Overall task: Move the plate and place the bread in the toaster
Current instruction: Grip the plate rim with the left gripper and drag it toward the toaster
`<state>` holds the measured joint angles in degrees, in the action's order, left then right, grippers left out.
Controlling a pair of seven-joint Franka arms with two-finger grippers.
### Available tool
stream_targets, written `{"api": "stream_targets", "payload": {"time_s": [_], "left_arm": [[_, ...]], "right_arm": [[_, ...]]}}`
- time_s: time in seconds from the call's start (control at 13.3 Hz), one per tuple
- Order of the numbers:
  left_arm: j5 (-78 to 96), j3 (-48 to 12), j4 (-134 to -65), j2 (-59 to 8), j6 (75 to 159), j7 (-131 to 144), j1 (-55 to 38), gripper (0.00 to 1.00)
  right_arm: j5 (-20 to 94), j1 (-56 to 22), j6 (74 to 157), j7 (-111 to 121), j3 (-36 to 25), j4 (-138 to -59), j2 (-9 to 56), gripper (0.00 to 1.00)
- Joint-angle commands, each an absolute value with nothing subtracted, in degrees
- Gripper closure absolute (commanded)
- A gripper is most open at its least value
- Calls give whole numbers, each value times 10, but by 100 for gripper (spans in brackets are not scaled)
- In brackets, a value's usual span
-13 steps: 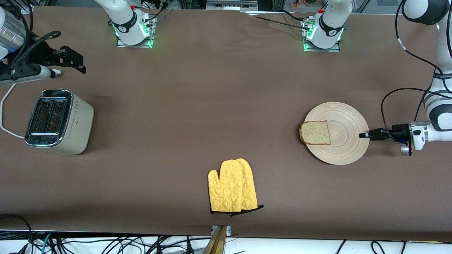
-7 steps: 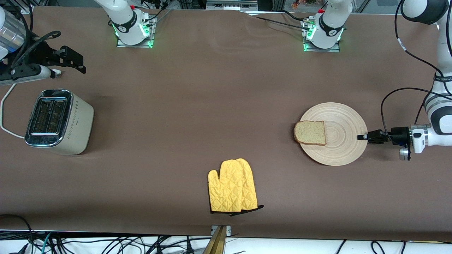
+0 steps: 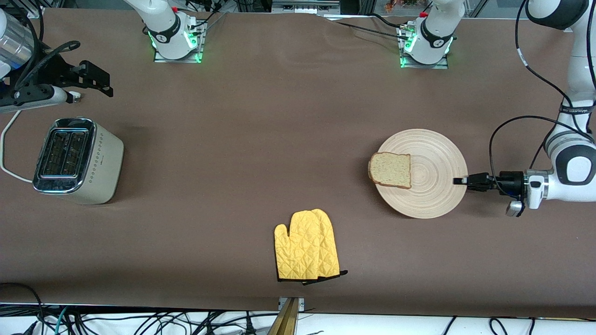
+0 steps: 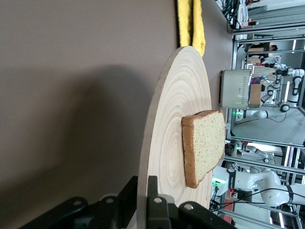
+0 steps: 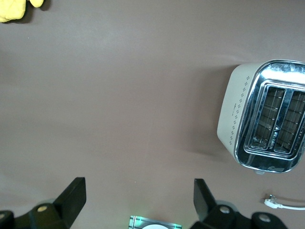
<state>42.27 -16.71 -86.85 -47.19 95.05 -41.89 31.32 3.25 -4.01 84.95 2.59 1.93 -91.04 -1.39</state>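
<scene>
The brown surface [image 3: 288, 139] carries everything but the plate and the bread. No brand name or writing can be read on anything in any view.

The plate [image 3: 433, 186] is held in the air toward the left arm's end of the surface. The left gripper [image 3: 461, 181] is clamped on the plate's rim, its fingers [image 4: 153, 191] pinched tight over the edge, as the left wrist view shows from close up.

The toaster [image 3: 77, 160] stands toward the right arm's end, well apart from the plate. A row of small diamond marks runs along its cream side. The right wrist view looks straight down into its two slots [image 5: 281, 126] and shows a white cord end [image 5: 281, 204] lying beside it.

The yellow oven mitt [image 3: 306, 245] lies near the middle, nearer to the front camera than the plate.

The bread [image 3: 390, 169] lies on the plate, overhanging the rim on the side facing the toaster.

The right gripper [image 3: 93, 83] waits in the air near the toaster, fingers [image 5: 71, 198] spread wide, holding nothing.
</scene>
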Motion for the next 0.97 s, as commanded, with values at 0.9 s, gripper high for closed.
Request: {"api": "stream_targets", "payload": {"time_s": [0.9], "left_arm": [[600,-346,-1063,-410,1265,-400,225,100]], "right_arm": [[37,-40,851,29,16,-916,-20,0]]}}
